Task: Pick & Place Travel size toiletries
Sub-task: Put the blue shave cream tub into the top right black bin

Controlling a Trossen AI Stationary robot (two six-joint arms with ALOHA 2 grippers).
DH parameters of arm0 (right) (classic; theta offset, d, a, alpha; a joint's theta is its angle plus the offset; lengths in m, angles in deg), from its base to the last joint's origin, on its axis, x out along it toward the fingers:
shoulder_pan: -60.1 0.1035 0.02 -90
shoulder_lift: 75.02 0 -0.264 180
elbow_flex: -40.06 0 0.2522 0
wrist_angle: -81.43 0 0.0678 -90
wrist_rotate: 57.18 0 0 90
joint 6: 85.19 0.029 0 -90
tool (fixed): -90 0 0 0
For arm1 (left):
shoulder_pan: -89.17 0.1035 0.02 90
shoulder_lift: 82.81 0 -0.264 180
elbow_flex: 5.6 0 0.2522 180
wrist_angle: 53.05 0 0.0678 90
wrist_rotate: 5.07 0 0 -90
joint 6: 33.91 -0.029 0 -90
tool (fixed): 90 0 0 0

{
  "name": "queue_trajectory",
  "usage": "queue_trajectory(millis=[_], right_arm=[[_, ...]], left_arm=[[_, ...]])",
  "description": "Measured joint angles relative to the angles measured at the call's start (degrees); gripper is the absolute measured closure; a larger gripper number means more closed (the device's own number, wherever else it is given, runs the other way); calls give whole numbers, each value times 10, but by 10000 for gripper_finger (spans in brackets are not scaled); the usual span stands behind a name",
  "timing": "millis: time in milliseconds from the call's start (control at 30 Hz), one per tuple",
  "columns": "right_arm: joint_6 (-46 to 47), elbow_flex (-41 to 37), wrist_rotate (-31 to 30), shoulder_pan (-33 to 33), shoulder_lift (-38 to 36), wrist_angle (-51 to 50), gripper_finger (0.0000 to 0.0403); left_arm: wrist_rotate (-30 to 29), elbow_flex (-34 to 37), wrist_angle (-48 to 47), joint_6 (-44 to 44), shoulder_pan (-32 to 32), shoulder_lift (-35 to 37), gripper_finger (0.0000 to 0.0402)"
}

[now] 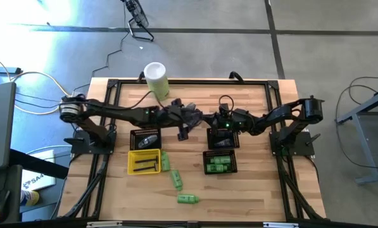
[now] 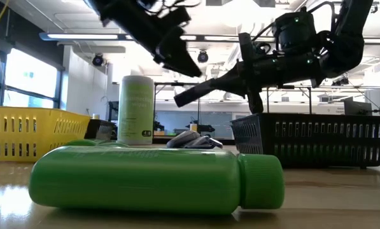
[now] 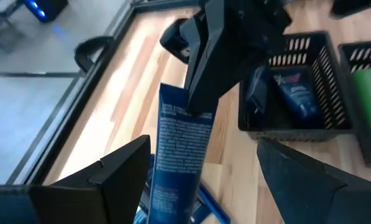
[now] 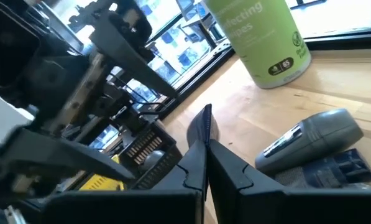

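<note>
We see a blue tube [image 3: 179, 149] in the left wrist view: it is held out nearly level, one end pinched in the right claw [image 3: 201, 106], whose fingers are clenched together on it. The left claw [image 3: 204, 180] stands released, one finger on either side of the tube, not touching it. From above, both claws meet over the middle of the counter [image 1: 252, 183], and the tube itself cannot be made out there. The right wrist view shows a grey tube [image 4: 309, 140] lying on a dark blue packet [image 4: 328, 168] on the counter near the pale green canister [image 4: 260, 37]. The high view shows three green bottles [image 1: 178, 180] loose on the wood, more green bottles in a black basket [image 1: 220, 163], and a yellow tray [image 1: 144, 161]. In the low view one green bottle [image 2: 151, 178] lies on its side close to the camera, hiding much of the counter behind it.
</note>
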Motion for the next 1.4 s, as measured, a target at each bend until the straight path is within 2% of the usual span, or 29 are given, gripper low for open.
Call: queue_trajectory(millis=[367, 700, 933, 1167, 1400], right_arm=[[-22, 0, 6, 3, -2, 5, 400], [-71, 0, 2, 27, -34, -18, 400], [-97, 0, -49, 55, -104, -128, 400], [-102, 0, -98, 95, -199, -288, 400], [-84, 0, -141, 148, -306, -409, 400]], left_arm=[[0, 148, 110, 23, 0, 132, 114], [0, 237, 105, 48, -1, 262, 114], [-1, 291, 105, 74, -1, 336, 114], [-1, 327, 105, 81, 0, 390, 114], [0, 331, 103, 83, 0, 402, 114]])
